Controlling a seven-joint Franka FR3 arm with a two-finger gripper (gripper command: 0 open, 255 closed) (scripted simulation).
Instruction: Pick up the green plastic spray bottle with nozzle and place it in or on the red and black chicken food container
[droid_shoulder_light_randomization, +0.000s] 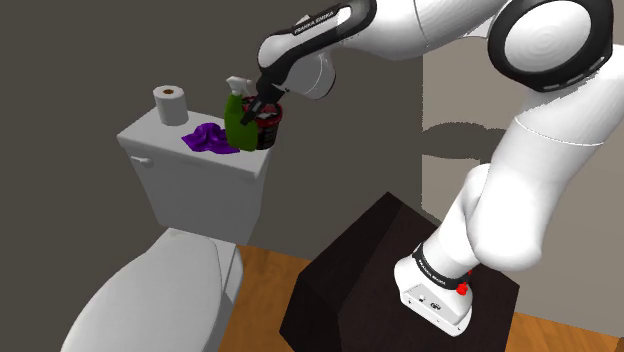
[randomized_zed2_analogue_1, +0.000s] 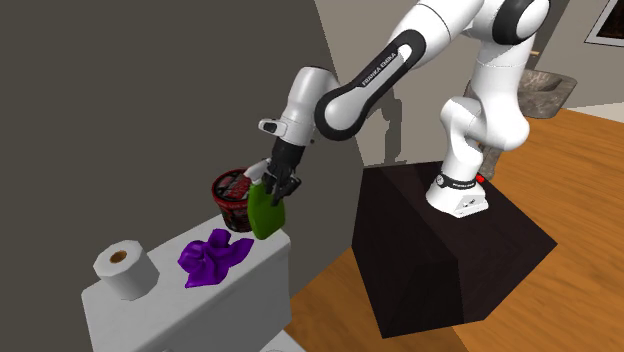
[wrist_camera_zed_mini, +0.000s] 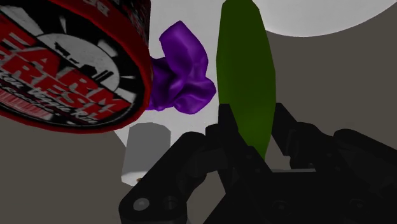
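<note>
spray bottle, green (droid_shoulder_light_randomization: 237, 122) (randomized_zed2_analogue_1: 265, 213) (wrist_camera_zed_mini: 245, 76): one; grey nozzle on top; held over the right end of the toilet tank lid (droid_shoulder_light_randomization: 190, 157) in the shoulder view; cannot tell whether its base touches the lid

gripper, black (droid_shoulder_light_randomization: 255, 108) (randomized_zed2_analogue_1: 275, 185) (wrist_camera_zed_mini: 248, 130): one; its two fingers (wrist_camera_zed_mini: 219, 130) pinch the bottle's body from either side

container, red and black (droid_shoulder_light_randomization: 268, 128) (randomized_zed2_analogue_1: 233, 195) (wrist_camera_zed_mini: 70, 70): one; round, printed lid reading "farm fresh"; stands on the tank lid just right of the bottle in the shoulder view, close against it

cloth, purple (droid_shoulder_light_randomization: 208, 139) (randomized_zed2_analogue_1: 212, 257) (wrist_camera_zed_mini: 181, 76): one; crumpled on the lid, just left of the bottle in the shoulder view, on the side away from the container

paper roll, white (droid_shoulder_light_randomization: 171, 103) (randomized_zed2_analogue_1: 122, 268) (wrist_camera_zed_mini: 146, 149): one; upright at the lid's far left in the shoulder view, well apart from the bottle

toilet, grey-white (droid_shoulder_light_randomization: 150, 300): one; bowl below the tank, nearer the camera

stand, dark box (droid_shoulder_light_randomization: 360, 280) (randomized_zed2_analogue_1: 440, 260): one; on wood floor, right of the toilet

orientation: bottle's long axis roughly upright, leaning a little; nozzle end uppermost, spout toward the shoulder view's right, toward the container
</note>
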